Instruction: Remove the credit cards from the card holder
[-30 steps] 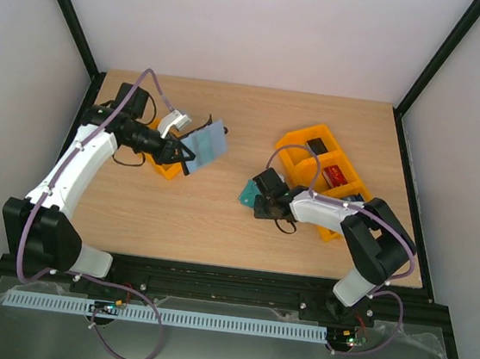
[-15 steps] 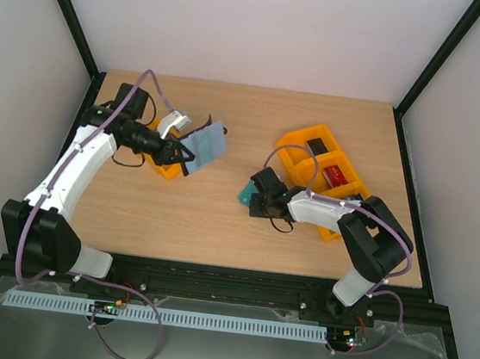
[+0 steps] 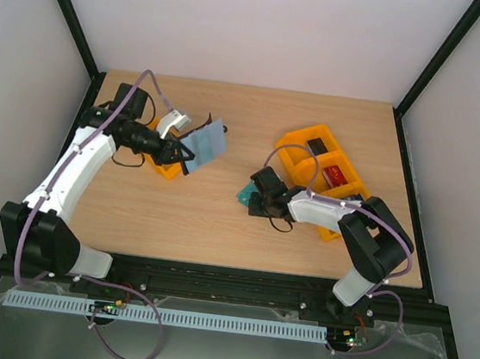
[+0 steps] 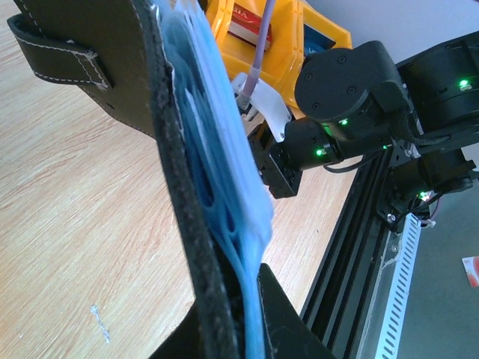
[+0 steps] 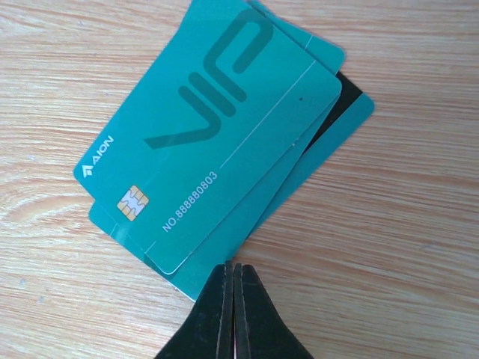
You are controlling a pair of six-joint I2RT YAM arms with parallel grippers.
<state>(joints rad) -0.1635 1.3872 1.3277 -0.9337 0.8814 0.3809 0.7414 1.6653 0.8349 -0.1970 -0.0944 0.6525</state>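
My left gripper is shut on the lower edge of the card holder and holds it open above the table. In the left wrist view the card holder stands edge-on, black outside, blue-grey inside, and my fingers pinch its lower edge. Several teal credit cards lie fanned flat on the wood, also seen in the top view. My right gripper is shut, empty, its tips touching the near edge of the lowest card. It sits just right of the cards.
An orange tray at the right holds a black block and a red block. A second orange tray lies under my left gripper. The right arm shows beyond the wallet.
My right gripper has shifted slightly left and away from the arm bases, beside the cards. The left arm and the card holder have not visibly moved.
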